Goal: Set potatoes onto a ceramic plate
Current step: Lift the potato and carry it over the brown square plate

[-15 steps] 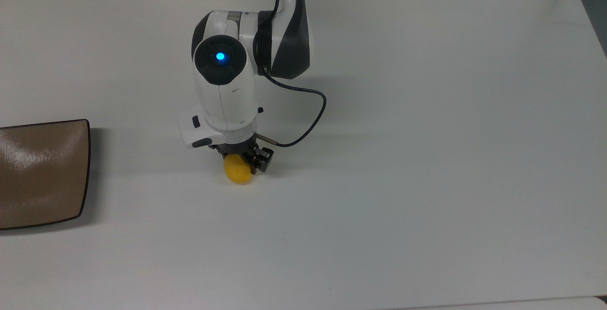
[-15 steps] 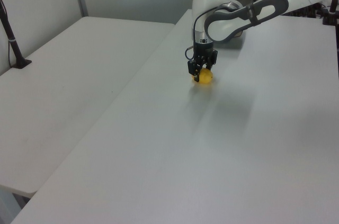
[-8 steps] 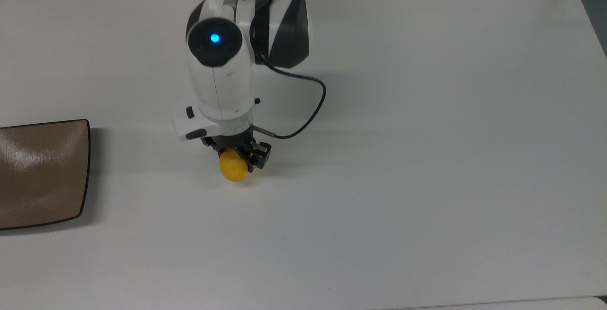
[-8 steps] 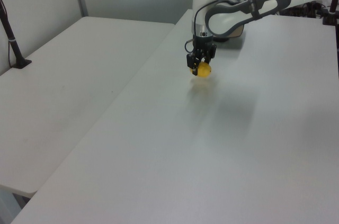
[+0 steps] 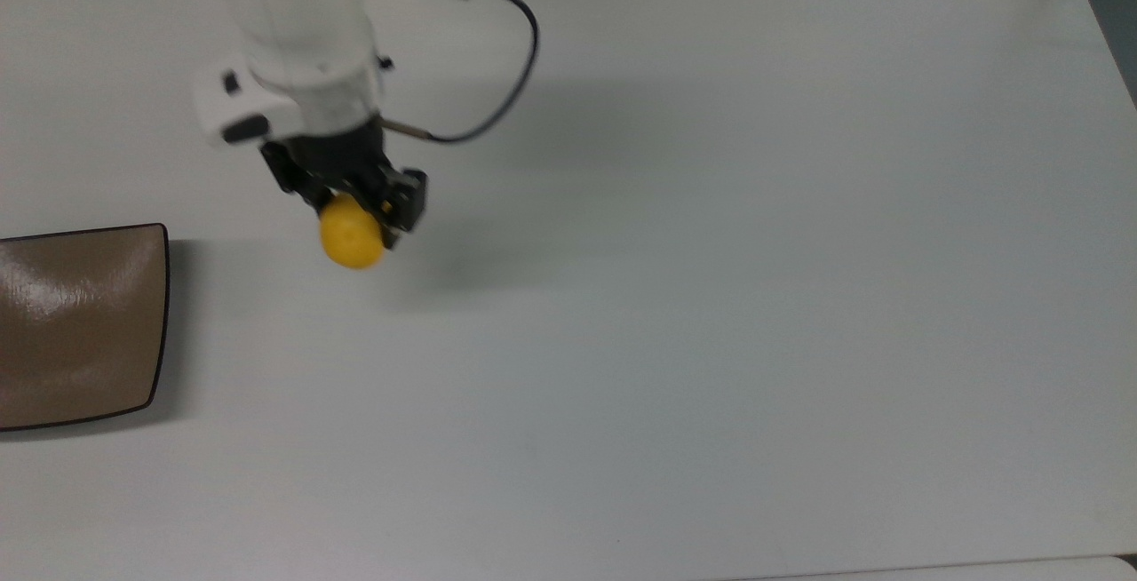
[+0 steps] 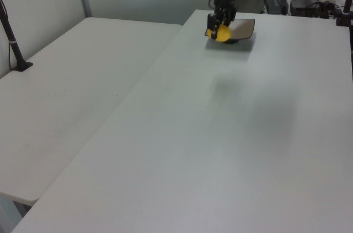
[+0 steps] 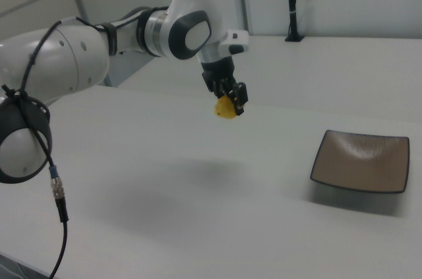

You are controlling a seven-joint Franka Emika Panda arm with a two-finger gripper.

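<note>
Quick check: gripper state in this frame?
Gripper: shut on the potato, held above the table, not yet over the ceramic plate.

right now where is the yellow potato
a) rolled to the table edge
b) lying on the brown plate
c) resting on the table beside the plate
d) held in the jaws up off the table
d, the potato sits between the jaws of the gripper, lifted clear above the white table with its shadow below, and the ceramic plate holds nothing.
</note>
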